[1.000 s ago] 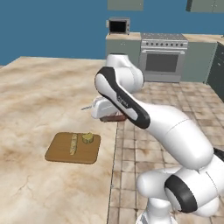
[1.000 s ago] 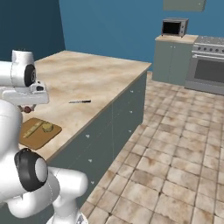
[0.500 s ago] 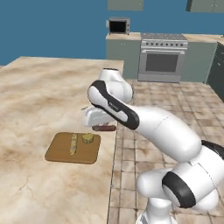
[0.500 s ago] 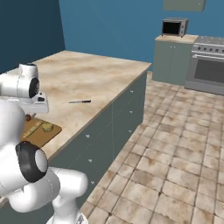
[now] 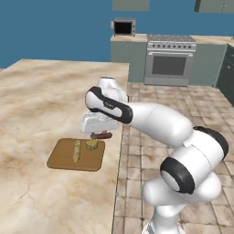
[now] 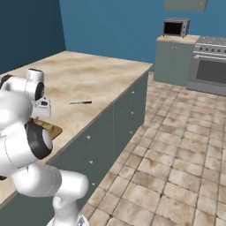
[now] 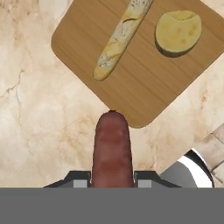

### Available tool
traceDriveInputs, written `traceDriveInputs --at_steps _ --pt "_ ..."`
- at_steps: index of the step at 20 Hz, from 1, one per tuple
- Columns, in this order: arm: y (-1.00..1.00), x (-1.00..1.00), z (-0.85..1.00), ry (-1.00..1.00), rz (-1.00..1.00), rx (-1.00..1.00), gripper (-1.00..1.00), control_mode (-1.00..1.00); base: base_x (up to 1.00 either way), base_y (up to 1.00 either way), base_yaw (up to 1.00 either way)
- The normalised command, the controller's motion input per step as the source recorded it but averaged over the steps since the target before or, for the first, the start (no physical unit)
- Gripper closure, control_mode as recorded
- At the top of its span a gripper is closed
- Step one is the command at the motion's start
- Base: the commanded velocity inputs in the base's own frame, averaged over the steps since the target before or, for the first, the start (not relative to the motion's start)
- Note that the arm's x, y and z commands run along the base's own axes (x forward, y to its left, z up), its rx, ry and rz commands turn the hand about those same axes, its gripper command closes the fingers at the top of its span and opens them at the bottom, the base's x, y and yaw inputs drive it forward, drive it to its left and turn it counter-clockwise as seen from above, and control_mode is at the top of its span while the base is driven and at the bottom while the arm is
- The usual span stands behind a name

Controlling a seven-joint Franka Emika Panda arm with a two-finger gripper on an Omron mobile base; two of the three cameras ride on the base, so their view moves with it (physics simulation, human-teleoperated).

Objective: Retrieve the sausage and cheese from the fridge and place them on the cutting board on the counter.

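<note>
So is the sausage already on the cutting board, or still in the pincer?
Still in the pincer, shut on the sausage: it hangs above the counter by the cutting board corner.

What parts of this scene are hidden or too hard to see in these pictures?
- Gripper: in the hand view its tips are cut off at the bottom edge; in the left base view the arm's white hand covers it.
- Sausage: its rear end is cut off at the bottom of the hand view.
- Cutting board: in the right base view the arm hides most of it.
- Thin dark tool on the counter: too small to identify.
</note>
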Motion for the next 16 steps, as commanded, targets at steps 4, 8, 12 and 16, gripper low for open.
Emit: traceDriveInputs --at_steps 4,8,12,16 --pt "0.21 0.17 -0.37 -0.03 -0.02 -0.1 1.0 -1.0 0.0 0.0 0.0" --pt "0.16 0.16 -0.34 -0.07 -0.04 -0.11 1.0 -1.0 0.0 0.0 0.0" --pt "0.01 0.35 -0.26 -0.03 -0.04 -0.04 1.0 -1.0 0.0 0.0 0.0" --pt "0.0 0.5 -0.22 0.0 -0.01 0.0 1.0 -1.0 0.0 0.0 0.0"
